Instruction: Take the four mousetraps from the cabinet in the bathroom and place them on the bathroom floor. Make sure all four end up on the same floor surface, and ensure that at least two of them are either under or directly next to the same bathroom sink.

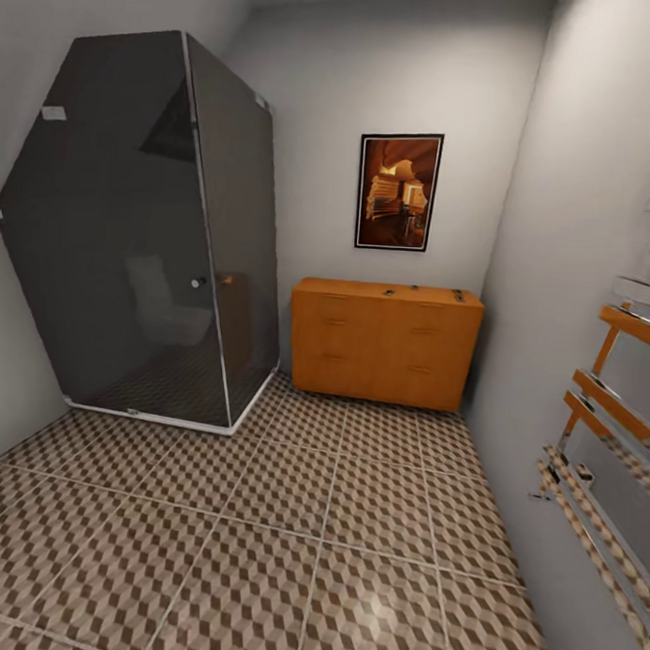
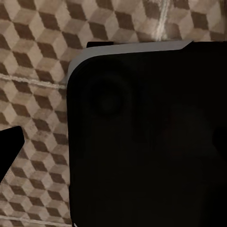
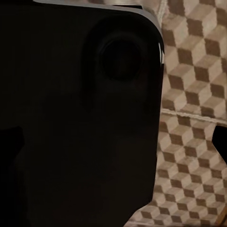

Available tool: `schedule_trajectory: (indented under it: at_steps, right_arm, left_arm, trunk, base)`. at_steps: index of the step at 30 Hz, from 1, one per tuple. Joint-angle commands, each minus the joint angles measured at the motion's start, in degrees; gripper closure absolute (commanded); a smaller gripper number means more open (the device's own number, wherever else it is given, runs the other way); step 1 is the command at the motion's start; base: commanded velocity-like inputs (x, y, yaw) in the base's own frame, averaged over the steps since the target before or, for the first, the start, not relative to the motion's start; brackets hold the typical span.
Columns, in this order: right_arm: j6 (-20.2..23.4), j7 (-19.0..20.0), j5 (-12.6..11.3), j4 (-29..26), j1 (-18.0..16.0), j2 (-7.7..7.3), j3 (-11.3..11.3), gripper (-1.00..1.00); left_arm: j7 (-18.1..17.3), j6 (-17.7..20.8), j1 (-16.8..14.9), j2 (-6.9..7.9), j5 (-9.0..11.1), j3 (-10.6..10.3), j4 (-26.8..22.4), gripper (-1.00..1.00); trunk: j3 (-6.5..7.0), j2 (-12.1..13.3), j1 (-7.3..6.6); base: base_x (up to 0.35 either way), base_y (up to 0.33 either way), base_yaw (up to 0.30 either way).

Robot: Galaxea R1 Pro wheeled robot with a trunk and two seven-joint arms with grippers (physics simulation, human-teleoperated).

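An orange wooden cabinet (image 1: pixel 385 344) with drawer fronts stands against the far wall. Three small dark pieces lie on its top, one (image 1: pixel 389 292) near the middle, another (image 1: pixel 415 288) beside it and a third (image 1: pixel 457 295) at the right end; they are too small to tell for certain as mousetraps. The cube-patterned bathroom floor (image 1: pixel 289 539) stretches from me to the cabinet. The sink is out of view. My left gripper (image 2: pixel 113 146) and right gripper (image 3: pixel 116 142) hang open over the floor tiles beside my black body, holding nothing.
A dark glass shower cabin (image 1: pixel 145 234) fills the left corner. A framed picture (image 1: pixel 398 191) hangs above the cabinet. A chrome and orange towel rail (image 1: pixel 607 438) juts from the right wall.
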Motion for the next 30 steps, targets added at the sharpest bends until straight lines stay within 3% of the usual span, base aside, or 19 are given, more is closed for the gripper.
schedule_trajectory:
  at_steps: [1, 12, 30]
  right_arm:
    - [-0.22, 0.02, 0.16, 0.03, -0.01, 0.0, -0.09, -1.0]
    - [-0.21, 0.01, 0.16, 0.03, -0.01, 0.0, -0.09, -1.0]
    - [-0.23, -0.16, 0.24, 0.03, -0.01, 0.0, -0.01, -1.0]
  left_arm:
    - [-0.01, -0.18, -0.01, -0.02, 0.03, -0.01, 0.01, -1.0]
    - [-0.01, -0.14, -0.01, 0.02, -0.02, 0.11, 0.01, -1.0]
    - [-0.01, 0.11, -0.01, 0.13, 0.14, 0.31, 0.01, -1.0]
  trunk:
    - [-0.04, -0.02, 0.0]
    - [-0.04, -0.02, 0.0]
    - [-0.04, -0.02, 0.0]
  base:
    - [0.0, 0.0, -0.284]
    - [0.043, 0.0, -0.258]
    - [0.291, 0.0, -0.033]
